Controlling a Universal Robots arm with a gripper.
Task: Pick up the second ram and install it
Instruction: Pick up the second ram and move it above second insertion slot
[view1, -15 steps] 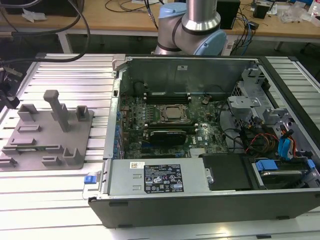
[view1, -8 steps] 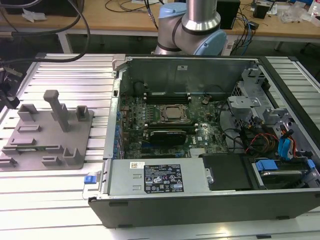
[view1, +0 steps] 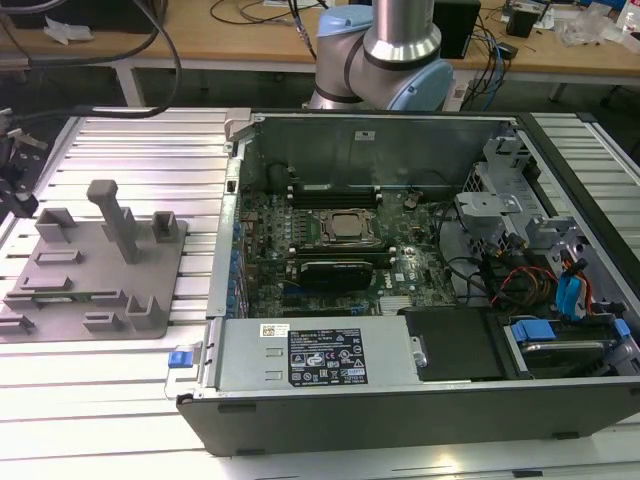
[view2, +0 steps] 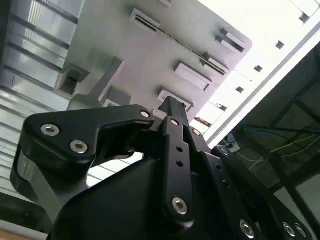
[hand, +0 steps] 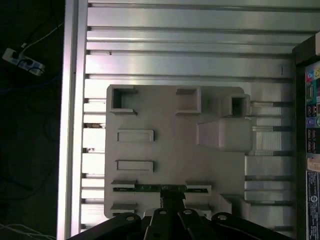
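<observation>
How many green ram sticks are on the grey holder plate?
1. The second ram stands in the slot at the grey holder plate's edge, right by the gripper. The gripper may hide part of that edge.

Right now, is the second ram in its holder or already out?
In. The second ram sits seated in the grey holder, near its edge, with the gripper close by it.

first wrist view | gripper (hand: 173, 199): fingers closed together, tip over the stick's middle | second ram (hand: 150, 189): green, standing on its long edge in a slot of grey fixture tray (hand: 175, 155) | tray: on ribbed aluminium table (hand: 190, 55) | computer case (hand: 312, 125): near tray | power strip (hand: 22, 60): on dark floor
</observation>
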